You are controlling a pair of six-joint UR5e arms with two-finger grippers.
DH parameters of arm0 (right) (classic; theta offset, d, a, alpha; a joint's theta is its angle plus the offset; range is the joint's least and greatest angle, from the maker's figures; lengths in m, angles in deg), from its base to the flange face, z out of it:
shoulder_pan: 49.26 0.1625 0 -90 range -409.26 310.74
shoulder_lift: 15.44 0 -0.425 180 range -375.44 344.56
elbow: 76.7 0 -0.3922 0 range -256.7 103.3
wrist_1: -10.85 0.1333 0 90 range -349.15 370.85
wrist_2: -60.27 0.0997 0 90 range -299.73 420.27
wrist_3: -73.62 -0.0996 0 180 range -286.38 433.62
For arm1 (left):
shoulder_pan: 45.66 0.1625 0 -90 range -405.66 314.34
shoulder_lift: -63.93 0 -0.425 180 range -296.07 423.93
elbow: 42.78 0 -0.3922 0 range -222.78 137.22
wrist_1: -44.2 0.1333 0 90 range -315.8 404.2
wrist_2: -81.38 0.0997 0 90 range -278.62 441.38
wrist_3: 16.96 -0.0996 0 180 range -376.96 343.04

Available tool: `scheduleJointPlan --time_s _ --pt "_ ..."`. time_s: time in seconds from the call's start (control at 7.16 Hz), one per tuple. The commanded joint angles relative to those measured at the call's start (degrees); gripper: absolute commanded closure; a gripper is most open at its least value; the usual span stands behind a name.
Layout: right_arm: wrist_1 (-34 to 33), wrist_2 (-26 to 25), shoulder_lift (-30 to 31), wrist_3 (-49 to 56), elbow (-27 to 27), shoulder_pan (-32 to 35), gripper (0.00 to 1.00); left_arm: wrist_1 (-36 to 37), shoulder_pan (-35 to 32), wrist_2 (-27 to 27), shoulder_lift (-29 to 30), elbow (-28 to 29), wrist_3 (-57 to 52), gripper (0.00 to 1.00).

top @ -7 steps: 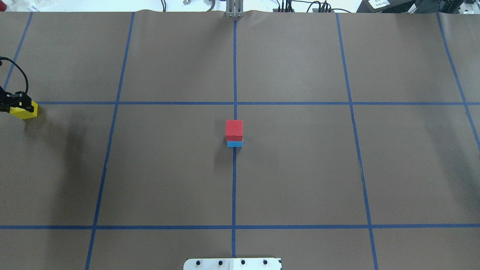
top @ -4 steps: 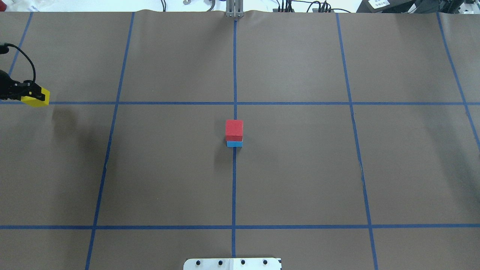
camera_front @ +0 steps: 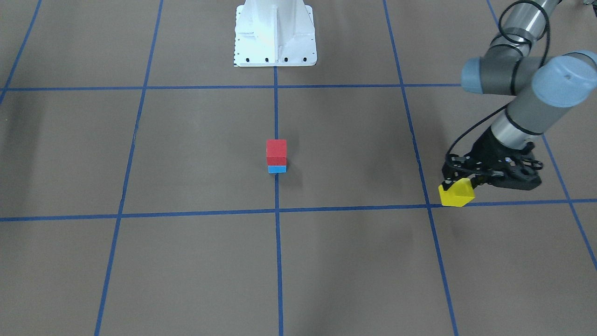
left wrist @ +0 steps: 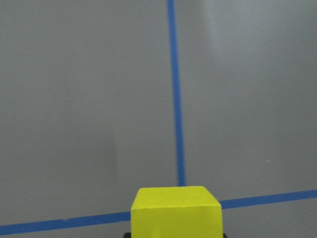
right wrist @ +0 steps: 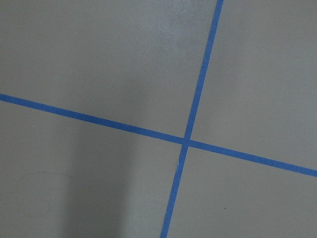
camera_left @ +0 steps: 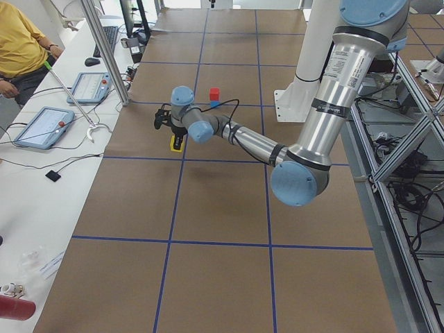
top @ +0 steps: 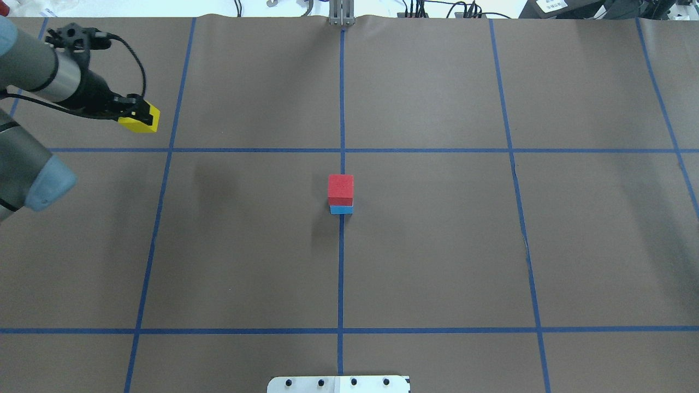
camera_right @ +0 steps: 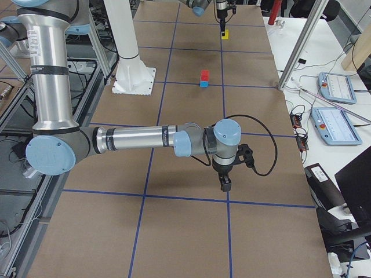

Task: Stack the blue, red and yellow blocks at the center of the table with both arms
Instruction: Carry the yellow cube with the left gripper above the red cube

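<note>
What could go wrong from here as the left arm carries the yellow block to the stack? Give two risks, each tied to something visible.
1. The left hand seems to grip the yellow block by its upper part, turned against the grid lines; it may slip or land skewed.
2. The red block stands free on the blue block; a low or off-centre approach could topple them.

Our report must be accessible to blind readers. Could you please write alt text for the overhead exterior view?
The left arm reaches in from the upper left, its hand gripping a yellow block above the table. At the centre of the blue tape grid, a red block sits on a blue block.
</note>
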Motion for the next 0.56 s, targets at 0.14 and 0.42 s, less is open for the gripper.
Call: scheduleJointPlan --time_s 0.14,0.42 --pt "0.03 0.0 0.12 0.0 0.03 0.03 0.0 23.46 15.3 8.78 18.17 -4.88 13.94 1.0" --pt "0.03 0.0 0.03 0.0 0.03 0.03 0.0 25.51 19.03 11.08 28.89 2.64 18.27 1.0"
